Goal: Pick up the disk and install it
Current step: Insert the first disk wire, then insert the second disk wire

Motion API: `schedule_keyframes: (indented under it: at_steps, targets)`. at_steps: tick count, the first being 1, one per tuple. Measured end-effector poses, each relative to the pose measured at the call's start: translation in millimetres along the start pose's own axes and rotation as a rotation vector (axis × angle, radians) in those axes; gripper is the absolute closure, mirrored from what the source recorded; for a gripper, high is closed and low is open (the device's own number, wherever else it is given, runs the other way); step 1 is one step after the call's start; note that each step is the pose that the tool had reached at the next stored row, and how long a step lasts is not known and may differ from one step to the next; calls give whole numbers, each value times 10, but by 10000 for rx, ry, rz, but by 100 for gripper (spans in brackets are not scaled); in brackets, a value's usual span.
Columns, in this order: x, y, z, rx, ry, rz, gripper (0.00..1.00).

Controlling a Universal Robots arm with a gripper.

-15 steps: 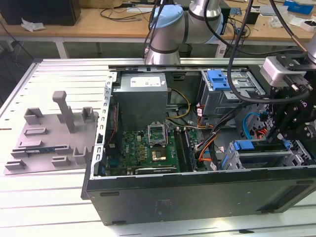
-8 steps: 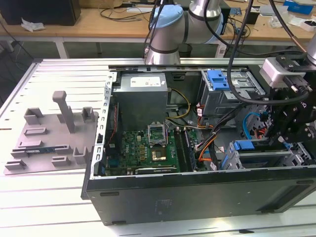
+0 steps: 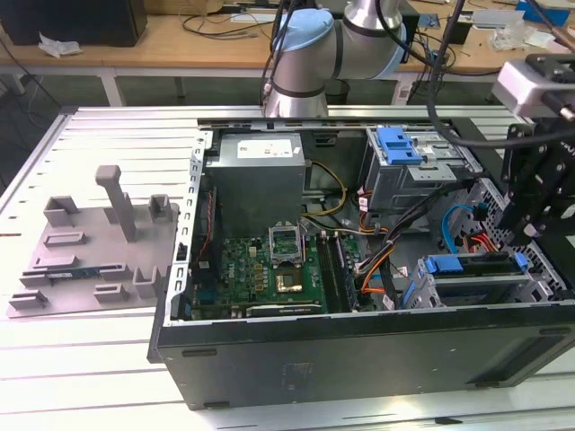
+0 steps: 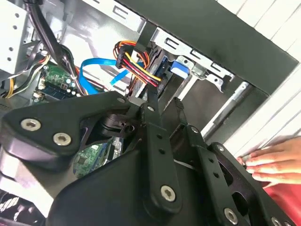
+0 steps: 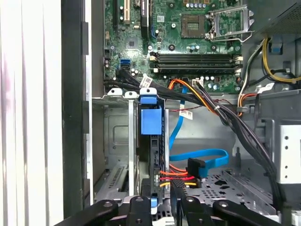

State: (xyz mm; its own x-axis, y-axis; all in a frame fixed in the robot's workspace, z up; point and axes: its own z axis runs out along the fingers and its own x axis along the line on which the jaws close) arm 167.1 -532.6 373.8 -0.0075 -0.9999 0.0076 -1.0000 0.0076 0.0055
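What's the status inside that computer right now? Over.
Gripper right at the disk. Disk on edge in its bay. Cables close beside it; a hand outside the case.

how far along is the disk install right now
The disk with its blue carrier already stands on edge in the drive bay of the open computer case. The gripper sits right over its end. Full seating can't be confirmed, and a hand rests beside the case.
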Motion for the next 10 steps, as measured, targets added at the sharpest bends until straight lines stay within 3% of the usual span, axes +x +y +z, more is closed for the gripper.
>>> schedule_keyframes:
  at_steps: [10]
  targets:
    - [-3,-1,-1,0,9,-1,69]
